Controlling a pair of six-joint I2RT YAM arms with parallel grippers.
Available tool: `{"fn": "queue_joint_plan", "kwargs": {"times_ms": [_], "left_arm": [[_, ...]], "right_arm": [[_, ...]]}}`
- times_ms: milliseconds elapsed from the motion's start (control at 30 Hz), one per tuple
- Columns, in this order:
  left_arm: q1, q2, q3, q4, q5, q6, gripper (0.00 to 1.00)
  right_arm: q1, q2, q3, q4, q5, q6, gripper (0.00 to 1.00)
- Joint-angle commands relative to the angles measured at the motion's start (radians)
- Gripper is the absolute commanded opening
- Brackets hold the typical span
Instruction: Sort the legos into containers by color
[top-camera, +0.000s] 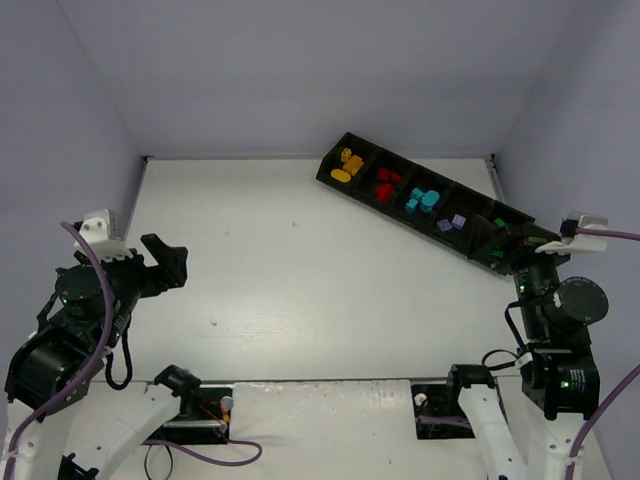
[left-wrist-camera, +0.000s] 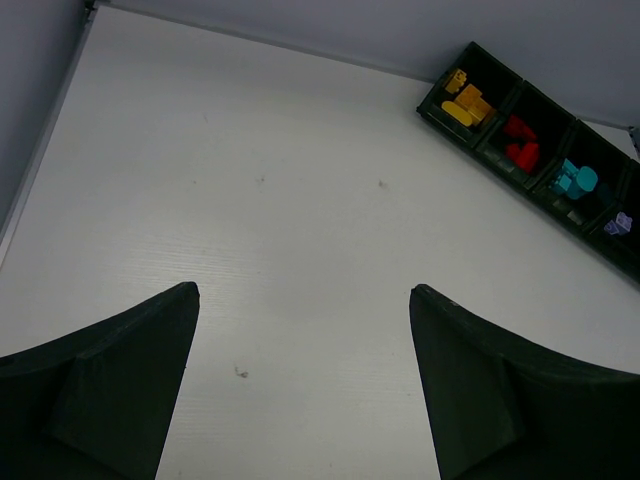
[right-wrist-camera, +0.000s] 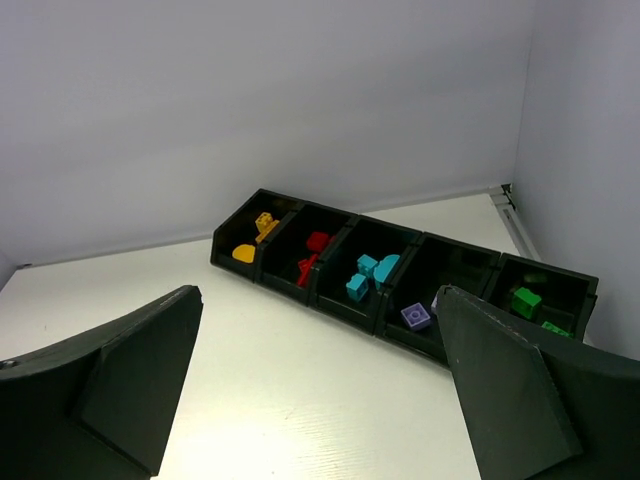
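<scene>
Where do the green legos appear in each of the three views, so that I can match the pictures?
Top external: the green legos lie in the right end compartment of the tray.
Left wrist: not in view; the picture's right edge cuts the tray just past the purple legos.
Right wrist: in the rightmost compartment.
Shared landmark: the yellow legos, in the opposite end compartment.

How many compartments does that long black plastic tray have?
5, in one row along the long black plastic tray: yellow plastic bricks at the left end, then red bricks, teal bricks, purple bricks, and green bricks at the right end.
</scene>
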Motion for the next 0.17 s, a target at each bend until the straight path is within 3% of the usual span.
{"fn": "queue_joint_plan", "kwargs": {"times_ms": [0,133], "left_arm": [[0.005,0.035,0.001,0.045,0.011,-0.01,0.79],[0.004,0.042,-0.002,0.049,0.012,-0.01,0.79]], "right_arm": [[0.005,0.003,0.039,0.05,0.012,-0.019,1.0],[0.007,-0.002,0.042,0.046,0.007,-0.027,1.0]]}}
